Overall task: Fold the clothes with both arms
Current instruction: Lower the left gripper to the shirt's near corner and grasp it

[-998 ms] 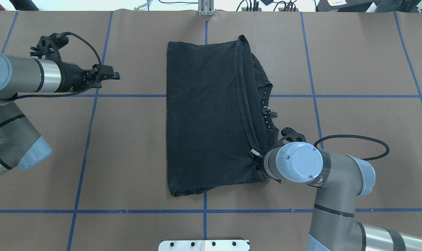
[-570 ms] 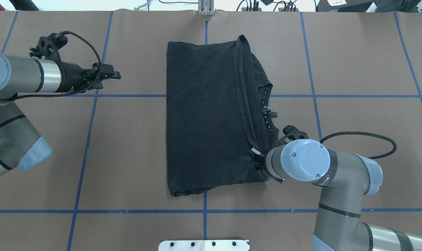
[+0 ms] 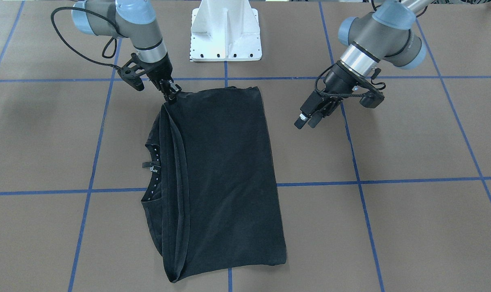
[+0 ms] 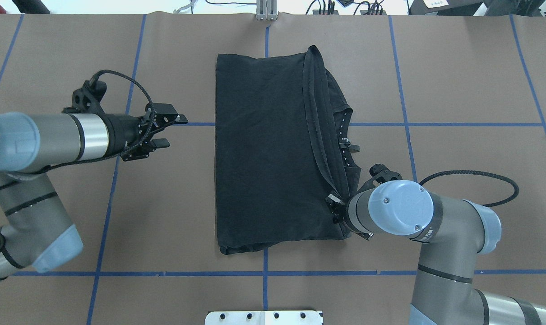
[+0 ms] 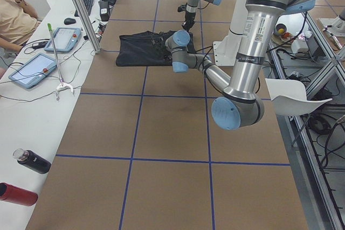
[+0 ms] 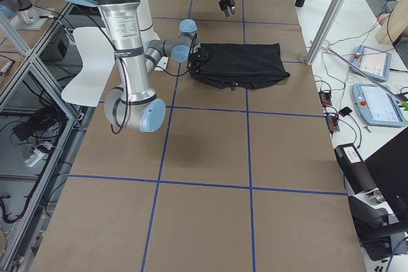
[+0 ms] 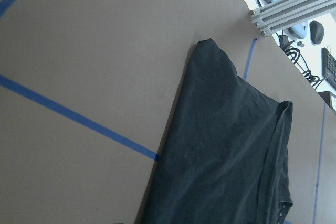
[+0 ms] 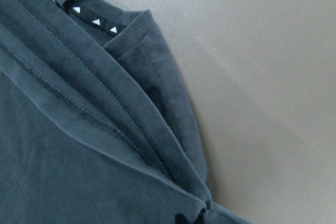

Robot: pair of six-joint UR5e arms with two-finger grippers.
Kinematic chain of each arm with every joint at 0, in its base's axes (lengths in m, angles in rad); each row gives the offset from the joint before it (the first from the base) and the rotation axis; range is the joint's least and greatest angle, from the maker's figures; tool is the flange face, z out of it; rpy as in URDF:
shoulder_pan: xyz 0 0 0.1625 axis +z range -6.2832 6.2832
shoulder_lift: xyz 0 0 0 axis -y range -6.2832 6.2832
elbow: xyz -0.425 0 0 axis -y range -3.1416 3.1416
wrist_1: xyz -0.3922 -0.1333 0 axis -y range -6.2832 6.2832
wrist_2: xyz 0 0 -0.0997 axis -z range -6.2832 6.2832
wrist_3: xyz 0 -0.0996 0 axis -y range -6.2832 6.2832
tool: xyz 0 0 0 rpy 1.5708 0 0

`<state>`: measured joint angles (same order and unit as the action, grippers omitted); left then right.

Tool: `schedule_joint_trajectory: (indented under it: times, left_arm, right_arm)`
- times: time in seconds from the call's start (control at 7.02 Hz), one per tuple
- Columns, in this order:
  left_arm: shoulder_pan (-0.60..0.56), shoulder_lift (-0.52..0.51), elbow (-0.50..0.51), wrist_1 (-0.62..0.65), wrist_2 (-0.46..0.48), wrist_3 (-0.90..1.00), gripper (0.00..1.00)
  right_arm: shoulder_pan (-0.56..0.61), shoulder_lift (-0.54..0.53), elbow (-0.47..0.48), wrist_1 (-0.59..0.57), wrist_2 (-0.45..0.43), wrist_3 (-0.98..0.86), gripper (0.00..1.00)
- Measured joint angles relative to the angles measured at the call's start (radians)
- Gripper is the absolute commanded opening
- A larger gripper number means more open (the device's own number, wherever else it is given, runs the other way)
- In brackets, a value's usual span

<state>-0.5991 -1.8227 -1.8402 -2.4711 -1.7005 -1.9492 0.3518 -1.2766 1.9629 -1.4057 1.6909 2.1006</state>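
Folding stage, two arms, ordered from the robot's edge outward. The black T-shirt (image 4: 264, 153) lies folded into an upright rectangle at the middle of the table (image 4: 471, 67). At its near right corner the right gripper (image 4: 334, 205) has its jaws closed on the stacked layers of the stitched edge band (image 4: 313, 126), which runs from this pinch to the far edge. The collar (image 4: 345, 144) shows just right of that band. Farther out, on the left, the left gripper (image 4: 171, 131) hangs with its jaws moderately apart and empty, clear of the shirt's left edge.

Likely faults: the cloth is gripped at one corner only, so drawing it across alone would probably skew the fold and drag the far end. The thick stack may also slip from the pinch, shedding a layer.
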Motion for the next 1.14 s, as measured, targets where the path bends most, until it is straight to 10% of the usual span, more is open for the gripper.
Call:
schedule_joint_trajectory:
  times: [1.14]
  left_arm:
    - [0.452,0.001,-0.045,0.226,0.29,-0.26,0.64]
  right_arm:
    - [-0.004,-0.044,0.04,0.007,0.012,-0.001,0.0]
